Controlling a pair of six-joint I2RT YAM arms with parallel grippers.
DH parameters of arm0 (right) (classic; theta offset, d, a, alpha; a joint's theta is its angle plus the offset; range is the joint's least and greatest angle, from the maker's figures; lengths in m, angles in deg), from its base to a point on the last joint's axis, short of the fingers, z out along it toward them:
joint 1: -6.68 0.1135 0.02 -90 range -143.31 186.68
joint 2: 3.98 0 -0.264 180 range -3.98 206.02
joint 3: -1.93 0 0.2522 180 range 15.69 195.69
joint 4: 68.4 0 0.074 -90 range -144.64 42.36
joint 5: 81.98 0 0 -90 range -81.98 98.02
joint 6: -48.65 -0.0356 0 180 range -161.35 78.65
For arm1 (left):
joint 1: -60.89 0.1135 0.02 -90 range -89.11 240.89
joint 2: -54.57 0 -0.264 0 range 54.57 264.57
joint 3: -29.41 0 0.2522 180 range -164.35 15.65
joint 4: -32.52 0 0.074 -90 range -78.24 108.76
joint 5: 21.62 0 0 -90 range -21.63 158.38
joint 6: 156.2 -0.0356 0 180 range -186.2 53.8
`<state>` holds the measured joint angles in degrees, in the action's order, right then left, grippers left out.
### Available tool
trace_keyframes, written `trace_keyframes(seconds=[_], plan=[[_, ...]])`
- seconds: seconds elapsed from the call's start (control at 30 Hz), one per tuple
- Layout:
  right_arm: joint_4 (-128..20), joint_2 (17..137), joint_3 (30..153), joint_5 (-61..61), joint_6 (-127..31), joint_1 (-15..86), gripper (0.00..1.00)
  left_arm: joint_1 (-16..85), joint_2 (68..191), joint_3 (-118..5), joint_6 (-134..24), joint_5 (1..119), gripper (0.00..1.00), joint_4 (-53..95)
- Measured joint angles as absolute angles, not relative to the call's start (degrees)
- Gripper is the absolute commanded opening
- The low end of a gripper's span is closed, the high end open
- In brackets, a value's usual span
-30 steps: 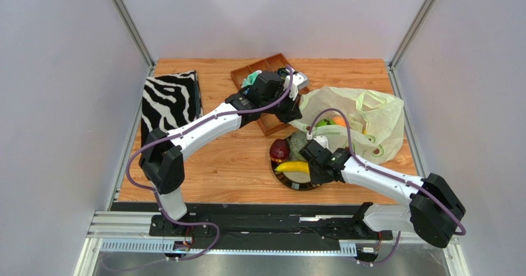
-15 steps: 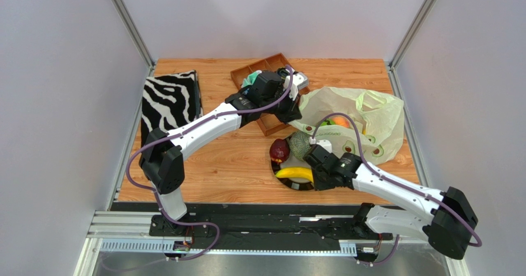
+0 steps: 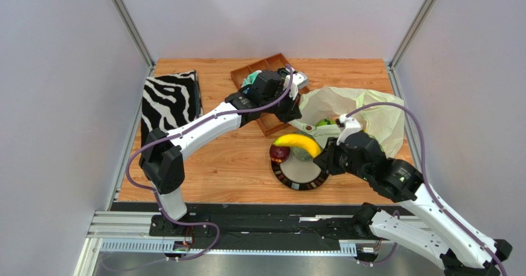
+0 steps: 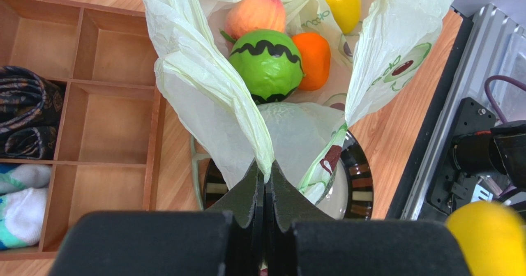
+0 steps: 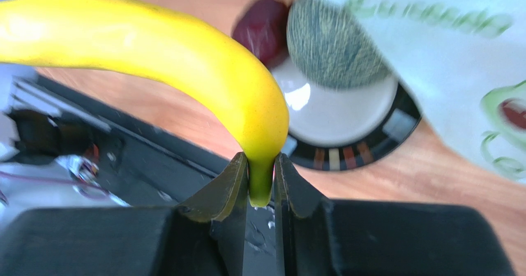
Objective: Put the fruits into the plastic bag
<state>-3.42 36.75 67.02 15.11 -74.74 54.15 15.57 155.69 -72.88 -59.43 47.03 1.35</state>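
Right wrist shows right claw pinching banana; left claw clamps plastic bag rim.

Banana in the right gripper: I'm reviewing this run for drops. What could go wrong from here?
The right gripper pinches the banana only at its tip, so it might swivel or slip out. The left gripper holds just one gathered fold of the plastic bag, so the banana could snag on the loose film.

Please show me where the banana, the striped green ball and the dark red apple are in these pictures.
banana [image 5: 154,48]: right wrist view, middle of its yellow body.
striped green ball [image 4: 267,66]: left wrist view, green band between its black stripes.
dark red apple [image 5: 263,29]: right wrist view, middle of its visible side.
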Motion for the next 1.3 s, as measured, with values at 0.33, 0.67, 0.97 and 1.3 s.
trace_keyframes(seconds=[0.33, 0.67, 0.97, 1.3], plan=[[-10.9, 43.1, 74.3, 0.4, -65.5, 27.0, 0.0, 15.6, 155.7, -72.9, -59.4, 47.2, 0.0, 1.4], [-13.8, 46.8, 72.6, -10.9, -60.8, 11.1, 0.0, 15.6, 155.7, -72.9, -59.5, 47.9, 0.0, 1.4], [-11.7, 49.4, 71.8, -4.0, -56.2, 9.5, 0.0, 15.6, 155.7, -72.9, -59.5, 48.0, 0.0, 1.4], [-10.4, 56.0, 72.0, 3.6, -54.9, 9.9, 0.0, 15.6, 155.7, -72.9, -59.5, 47.9, 0.0, 1.4]])
